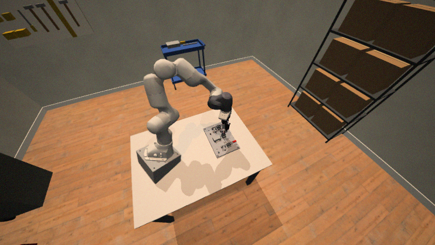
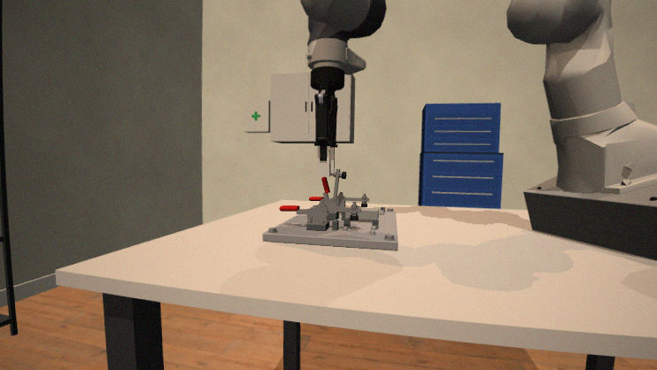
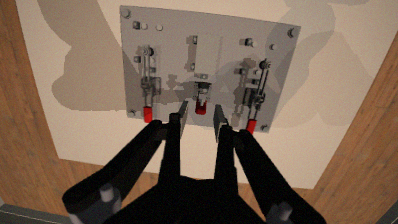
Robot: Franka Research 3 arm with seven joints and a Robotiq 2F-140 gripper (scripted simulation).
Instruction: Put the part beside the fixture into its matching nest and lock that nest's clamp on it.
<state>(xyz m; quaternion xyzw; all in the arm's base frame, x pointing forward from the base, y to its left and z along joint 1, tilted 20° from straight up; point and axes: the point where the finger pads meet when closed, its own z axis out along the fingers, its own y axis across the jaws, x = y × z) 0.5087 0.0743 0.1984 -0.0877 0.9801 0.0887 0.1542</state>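
Observation:
The pale rectangular part (image 3: pixel 209 55) (image 2: pixel 368 214) lies in the middle nest of the fixture plate (image 3: pixel 175 20) (image 2: pixel 294 235). Its exact seating on the pads and against the blocks is too small to judge. The middle clamp (image 3: pixel 202 90) stands open, its bar (image 2: pixel 336 184) upright and its red handle (image 2: pixel 325 184) raised. My gripper (image 3: pixel 201 110) (image 2: pixel 326 167) is partly open, with nothing between its fingers. It points down just above the middle clamp. In the wrist view the red handle end shows beyond the fingertips, between them.
The left clamp (image 3: pixel 151 84) and the right clamp (image 3: pixel 258 98) stand with bars lowered. Their red handles (image 3: pixel 147 114) (image 3: pixel 251 126) lie low on either side of the fingers. Bolt heads stand at the plate's corners. The arm's base (image 1: pixel 158 162) stands on the same table.

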